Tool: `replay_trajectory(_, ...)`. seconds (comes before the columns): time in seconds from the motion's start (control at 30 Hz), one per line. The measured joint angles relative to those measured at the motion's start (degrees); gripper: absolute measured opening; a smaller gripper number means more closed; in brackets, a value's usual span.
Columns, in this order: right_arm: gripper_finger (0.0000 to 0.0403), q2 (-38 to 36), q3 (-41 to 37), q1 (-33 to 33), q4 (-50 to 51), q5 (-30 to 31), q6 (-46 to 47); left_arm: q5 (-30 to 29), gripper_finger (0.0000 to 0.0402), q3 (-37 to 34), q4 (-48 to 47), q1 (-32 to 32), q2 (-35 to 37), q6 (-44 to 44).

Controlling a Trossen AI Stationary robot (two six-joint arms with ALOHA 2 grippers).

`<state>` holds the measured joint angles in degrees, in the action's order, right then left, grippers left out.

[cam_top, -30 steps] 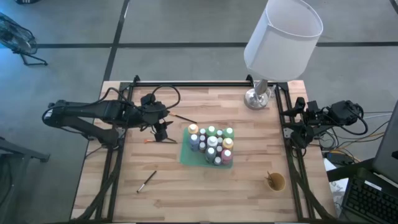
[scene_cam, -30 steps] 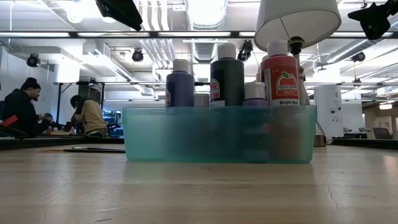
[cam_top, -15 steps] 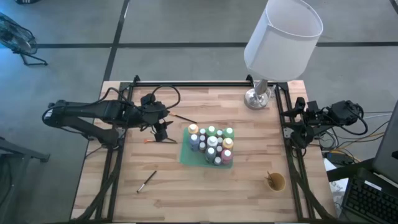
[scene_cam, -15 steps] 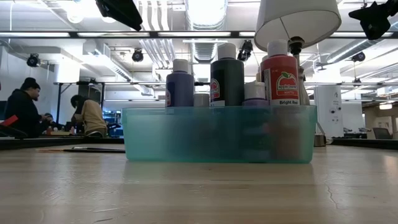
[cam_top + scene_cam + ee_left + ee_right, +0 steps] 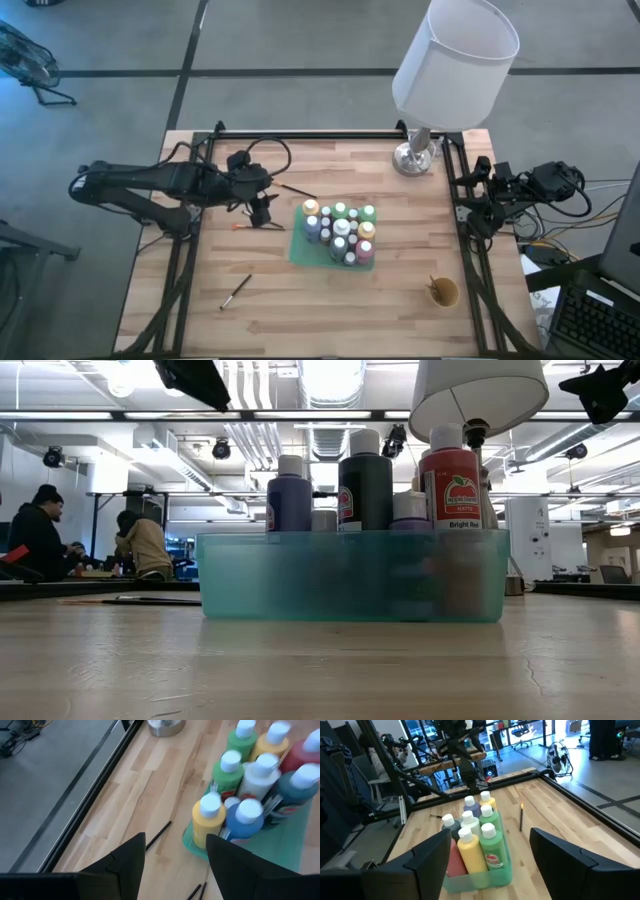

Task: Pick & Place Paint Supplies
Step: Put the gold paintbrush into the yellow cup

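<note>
Several paint bottles (image 5: 340, 232) with pale caps stand upright in a teal tray (image 5: 298, 250) at mid-table; the low view shows a purple, a dark and a red one (image 5: 450, 488). One thin brush (image 5: 296, 189) lies left of the tray toward the far edge. An orange-tipped one (image 5: 240, 228) lies close by, and another (image 5: 236, 290) lies near the front left. My left gripper (image 5: 262, 210) hovers open just left of the tray, tilted down toward the yellow bottle (image 5: 209, 822). My right gripper (image 5: 490, 834) is open at the table's right edge, well away from the tray.
A lamp with a white shade (image 5: 455, 58) stands on a metal base (image 5: 414, 157) at the far right. A small tan cup (image 5: 442, 292) sits at the near right. Bare wood lies along the front. People sit in the room beyond (image 5: 140, 547).
</note>
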<state>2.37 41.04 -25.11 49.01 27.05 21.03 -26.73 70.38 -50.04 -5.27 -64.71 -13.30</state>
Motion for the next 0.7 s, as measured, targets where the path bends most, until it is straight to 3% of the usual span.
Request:
replay_trajectory(0.3, 0.0294, 0.0, 0.0, 0.01, -0.02, 0.0, -0.01, -9.76, 0.0213, -3.98, -4.87, 2.23, -0.17, 1.05)
replay_trajectory(0.53, 0.0316, 0.0, 0.0, 0.0, -0.02, 0.0, -0.01, -0.34, 0.0212, -10.76, -3.42, 13.98, -0.21, 12.03)
replay_trajectory(0.7, 0.0332, 0.0, 0.0, -0.01, -0.02, 0.0, -0.01, 5.62, 0.0212, -15.74, 4.04, 23.31, -0.21, 22.23)
